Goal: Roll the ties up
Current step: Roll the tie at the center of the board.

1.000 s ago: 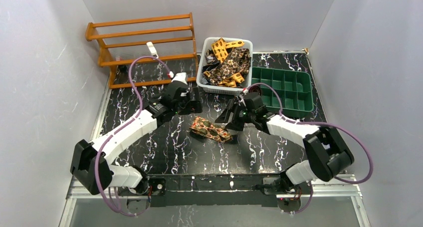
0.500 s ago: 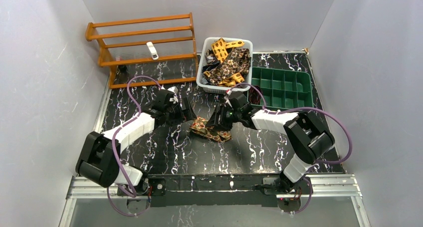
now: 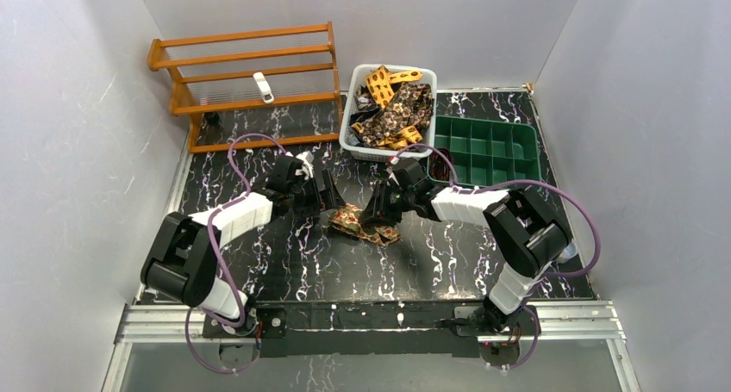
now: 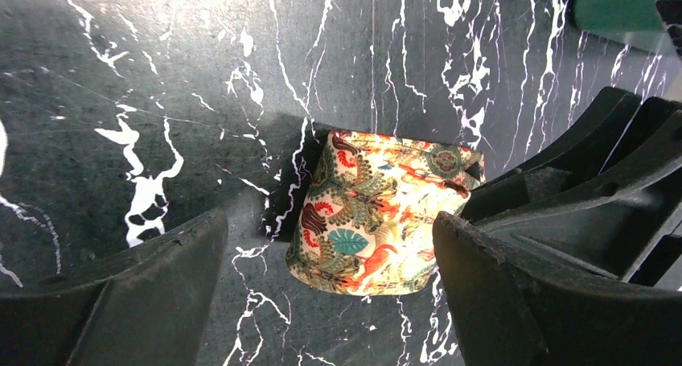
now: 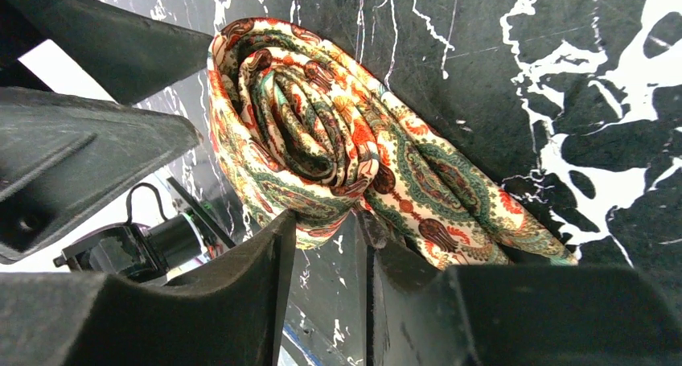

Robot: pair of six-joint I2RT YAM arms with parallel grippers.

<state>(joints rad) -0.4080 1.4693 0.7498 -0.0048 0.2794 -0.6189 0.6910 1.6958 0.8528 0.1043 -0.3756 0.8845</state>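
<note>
A red-orange patterned tie [image 3: 360,226] lies on the black marble table [image 3: 284,263] between my two grippers, partly rolled. In the right wrist view the tie [image 5: 322,133] shows a spiral coil with a flat tail running down to the right. My right gripper [image 3: 377,218] is closed narrowly, and its tips [image 5: 326,221] pinch the coil's lower edge. My left gripper [image 3: 331,201] is open just left of the tie. In the left wrist view the tie's rounded end [image 4: 378,213] lies between the gripper's [image 4: 330,225] spread fingers without touching them.
A white basket [image 3: 348,132] with several more patterned ties [image 3: 392,108] stands behind the grippers. A green divided tray [image 3: 491,155] sits to its right. An orange wooden rack [image 3: 250,82] stands at the back left. Purple cables loop over both arms.
Both grippers have moved down to the tie. The right gripper has closed on the coil; the left has come up against the tie's left end.
</note>
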